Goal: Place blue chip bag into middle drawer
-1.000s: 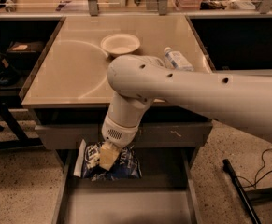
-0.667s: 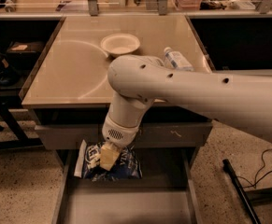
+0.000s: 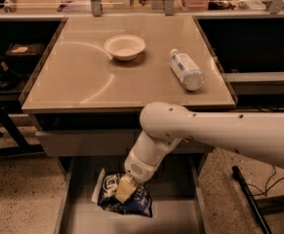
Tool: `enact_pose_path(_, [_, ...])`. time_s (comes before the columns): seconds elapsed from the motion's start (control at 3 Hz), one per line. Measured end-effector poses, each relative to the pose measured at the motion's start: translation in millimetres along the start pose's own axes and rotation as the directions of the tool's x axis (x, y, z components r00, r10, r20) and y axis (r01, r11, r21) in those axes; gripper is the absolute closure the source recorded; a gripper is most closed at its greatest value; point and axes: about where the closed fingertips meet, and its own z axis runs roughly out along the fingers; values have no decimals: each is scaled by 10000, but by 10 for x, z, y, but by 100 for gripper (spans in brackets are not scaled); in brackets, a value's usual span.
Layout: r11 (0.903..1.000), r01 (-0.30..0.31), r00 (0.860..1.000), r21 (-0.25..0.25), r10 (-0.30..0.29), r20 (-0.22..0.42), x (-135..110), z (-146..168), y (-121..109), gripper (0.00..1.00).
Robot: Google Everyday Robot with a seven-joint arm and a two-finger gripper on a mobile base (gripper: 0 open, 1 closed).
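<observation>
The blue chip bag (image 3: pixel 131 203) is crumpled, with a white edge at its left, and sits low in the open middle drawer (image 3: pixel 173 217), left of the drawer's middle. My gripper (image 3: pixel 123 190) reaches down from the white arm (image 3: pixel 219 130) and sits on top of the bag, its beige fingers (image 3: pixel 124 189) shut on it. Whether the bag rests on the drawer floor is unclear. The arm hides part of the back of the drawer.
A tan table top (image 3: pixel 83 77) above holds a white bowl (image 3: pixel 125 47) and a clear bottle with a white label (image 3: pixel 186 69) lying on its side. A shut grey drawer front (image 3: pixel 83 143) runs under the table top. A black stand (image 3: pixel 249 199) is at the right on the speckled floor.
The arm has dropped lower and drawn toward the front. The bag has come down and forward with the gripper, deeper into the open drawer.
</observation>
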Motion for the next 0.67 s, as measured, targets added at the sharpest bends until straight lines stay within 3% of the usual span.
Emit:
enact_pose_path(0.33, [9941,-998,9932,-422,1021,562,303,411,-293,100])
enact_pose_path(0.67, [9792,-1699,9817,-1112,1780,674,506,792,-468,100])
